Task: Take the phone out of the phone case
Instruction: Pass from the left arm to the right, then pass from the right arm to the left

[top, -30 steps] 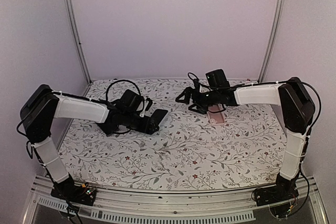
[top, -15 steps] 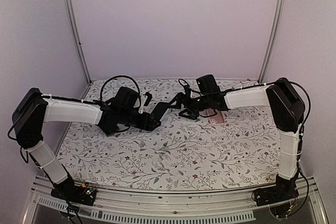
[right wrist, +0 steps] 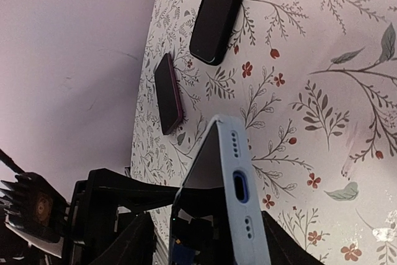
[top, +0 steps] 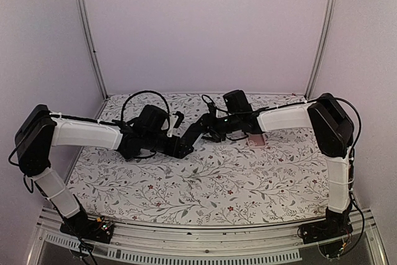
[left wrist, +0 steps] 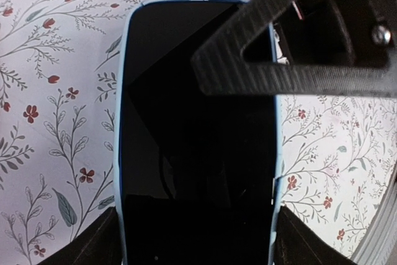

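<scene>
the right gripper point(right wrist: 217, 243) brackets the charging-port end of the phone case point(right wrist: 247, 224), but whether its jaws press cannot be told; its finger point(left wrist: 298, 76) hides the screen's corner. the phone point(left wrist: 198, 141) sits fully inside the blue case, clamped by the left gripper point(left wrist: 198, 246) above the floral table point(left wrist: 49, 91).

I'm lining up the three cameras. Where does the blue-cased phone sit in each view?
Top external: phone is a dark slanted slab at mid-table.
Left wrist: phone fills the middle, screen facing the camera.
Right wrist: phone is at bottom centre, port end toward the camera.
Shared landmark: the floral tablecloth beneath it.
</scene>
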Tool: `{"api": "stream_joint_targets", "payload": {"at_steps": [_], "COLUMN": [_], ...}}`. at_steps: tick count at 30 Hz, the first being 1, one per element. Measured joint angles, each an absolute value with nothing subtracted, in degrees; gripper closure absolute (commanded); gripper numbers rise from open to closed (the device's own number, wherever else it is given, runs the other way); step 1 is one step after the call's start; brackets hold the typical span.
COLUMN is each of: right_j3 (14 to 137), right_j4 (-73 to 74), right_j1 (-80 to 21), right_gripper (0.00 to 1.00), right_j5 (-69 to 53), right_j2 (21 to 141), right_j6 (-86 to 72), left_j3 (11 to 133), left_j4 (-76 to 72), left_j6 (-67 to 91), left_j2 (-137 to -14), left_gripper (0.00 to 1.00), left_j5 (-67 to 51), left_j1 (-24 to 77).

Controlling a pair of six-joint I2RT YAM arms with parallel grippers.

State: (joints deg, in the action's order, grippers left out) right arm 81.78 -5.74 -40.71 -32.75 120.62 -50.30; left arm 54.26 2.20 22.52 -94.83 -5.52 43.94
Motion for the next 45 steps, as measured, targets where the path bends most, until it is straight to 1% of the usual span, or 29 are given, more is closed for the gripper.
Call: {"api": "stream_joint_targets", "payload": {"at_steps": [2,4,5,6,9,11,12,13,15,17,22,28,38,45], "right_j3": [82.2,82.4,82.4,82.5,82.6,83.1,83.3,83.4,83.5,83.6,83.7,83.7,83.7,83.7], "right_j4": [-6.5,-7.0,-7.2,-7.6,-8.3,-9.2,-9.3,-9.5,-9.7,-9.6,-9.4,-9.8,-14.3,-18.6], "right_j1": [-40.7,-40.7,-40.7,-40.7,-40.5,-40.5,-40.5,-40.5,-40.4,-40.4,-40.4,-40.4,-40.4,-40.4], "right_gripper": [0.63,0.71,0.74,0.79,0.91,0.98,1.00,1.00,1.00,1.00,1.00,1.00,1.00,1.00], "right_j5": [-33.4,-33.7,-33.9,-34.1,-35.1,-36.0,-35.9,-36.0,-36.4,-36.7,-37.1,-39.0,-44.7,-48.7], "right_j2": [120.8,120.9,121.0,121.2,121.4,121.4,121.4,121.4,121.4,121.5,122.0,122.1,122.0,121.5], "right_j6": [-50.8,-51.8,-51.8,-52.3,-53.5,-55.9,-56.1,-56.5,-56.5,-56.0,-54.2,-51.7,-49.9,-50.1], "left_j3": [54.3,54.2,54.2,54.2,54.2,54.2,54.2,54.2,54.2,53.7,52.0,48.3,42.9,41.8], "left_j4": [2.2,2.1,2.0,2.0,1.7,1.7,1.6,1.7,1.6,1.1,-0.6,-4.7,-14.2,-20.1], "left_j6": [22.5,22.5,22.6,22.6,22.6,22.3,22.1,22.1,22.0,22.1,22.5,25.3,33.9,38.7], "left_j2": [-94.8,-94.6,-94.4,-94.2,-93.8,-93.8,-93.7,-93.4,-93.0,-91.7,-86.9,-84.1,-84.1,-85.3], "left_gripper": [0.58,0.56,0.53,0.49,0.31,0.21,0.14,0.09,0.04,0.02,0.00,0.03,0.12,0.19], "left_j5": [-5.3,-5.2,-5.1,-5.0,-4.8,-4.1,-3.8,-3.7,-4.0,-5.0,-10.2,-20.0,-35.6,-42.0], "left_j1": [44.0,44.0,44.0,44.0,44.0,44.1,44.1,44.1,44.0,43.7,41.6,36.3,29.4,27.8]}}
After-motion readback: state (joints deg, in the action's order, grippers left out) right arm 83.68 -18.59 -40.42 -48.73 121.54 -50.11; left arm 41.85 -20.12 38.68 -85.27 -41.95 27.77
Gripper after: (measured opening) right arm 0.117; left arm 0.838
